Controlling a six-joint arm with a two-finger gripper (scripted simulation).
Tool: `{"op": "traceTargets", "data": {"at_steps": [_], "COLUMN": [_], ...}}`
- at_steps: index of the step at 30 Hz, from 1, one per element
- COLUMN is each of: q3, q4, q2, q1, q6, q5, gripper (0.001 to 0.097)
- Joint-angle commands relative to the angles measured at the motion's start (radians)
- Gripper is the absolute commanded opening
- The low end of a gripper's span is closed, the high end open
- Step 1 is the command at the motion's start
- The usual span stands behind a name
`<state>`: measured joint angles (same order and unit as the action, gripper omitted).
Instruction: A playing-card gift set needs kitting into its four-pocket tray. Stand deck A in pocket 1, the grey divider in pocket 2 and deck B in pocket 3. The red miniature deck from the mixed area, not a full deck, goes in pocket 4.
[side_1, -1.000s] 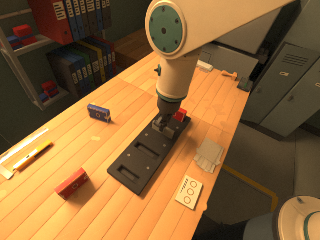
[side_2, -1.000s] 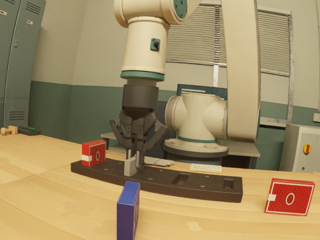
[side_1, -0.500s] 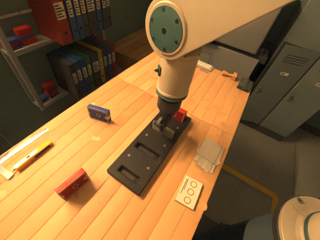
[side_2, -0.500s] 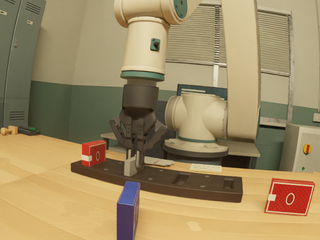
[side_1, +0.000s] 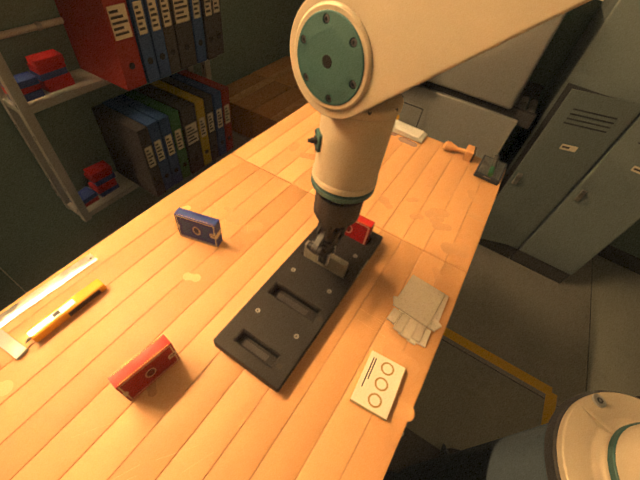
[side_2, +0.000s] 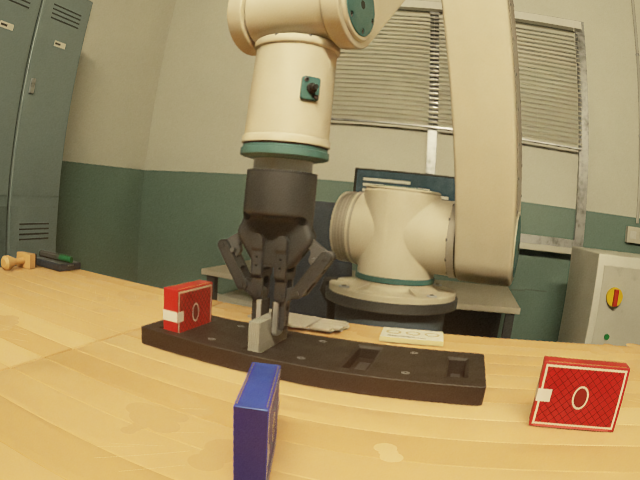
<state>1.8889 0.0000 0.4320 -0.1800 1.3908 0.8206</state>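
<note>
A dark four-pocket tray [side_1: 300, 305] [side_2: 315, 359] lies on the wooden table. A red deck [side_1: 360, 229] [side_2: 187, 306] stands in its end pocket, the one farthest from the side camera. The grey divider [side_1: 325, 260] [side_2: 260, 334] stands in the pocket beside it. My gripper [side_1: 324, 249] [side_2: 268, 313] is closed on the divider's top edge. The other two pockets [side_1: 293, 301] [side_1: 257, 346] hold nothing. A blue deck [side_1: 198, 226] [side_2: 255, 420] stands on edge on the table off the tray's long side. A second red deck [side_1: 144, 367] [side_2: 578, 393] stands on edge near the tray's empty end.
A bookshelf with binders [side_1: 155, 77] stands beyond the table's far edge. A yellow utility knife [side_1: 66, 310] and a ruler [side_1: 41, 292] lie on the table, near its left edge. Folded grey cloth [side_1: 418, 315] and a printed card [side_1: 378, 384] lie by the table edge. The robot base [side_2: 393, 248] stands behind the tray.
</note>
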Motion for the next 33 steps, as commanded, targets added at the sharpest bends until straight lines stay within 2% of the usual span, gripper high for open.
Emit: {"op": "traceTargets", "data": {"at_steps": [1,17,33], "q3": [-0.001,-0.005,-0.005], "q4": [0.0,0.0,0.0], "q2": [0.0,0.001,0.001], "q1": [0.0,0.0,0.0], "q6": [0.0,0.0,0.0], "q5": [0.0,0.002,0.002], "gripper": [0.008,0.0085,0.04]}}
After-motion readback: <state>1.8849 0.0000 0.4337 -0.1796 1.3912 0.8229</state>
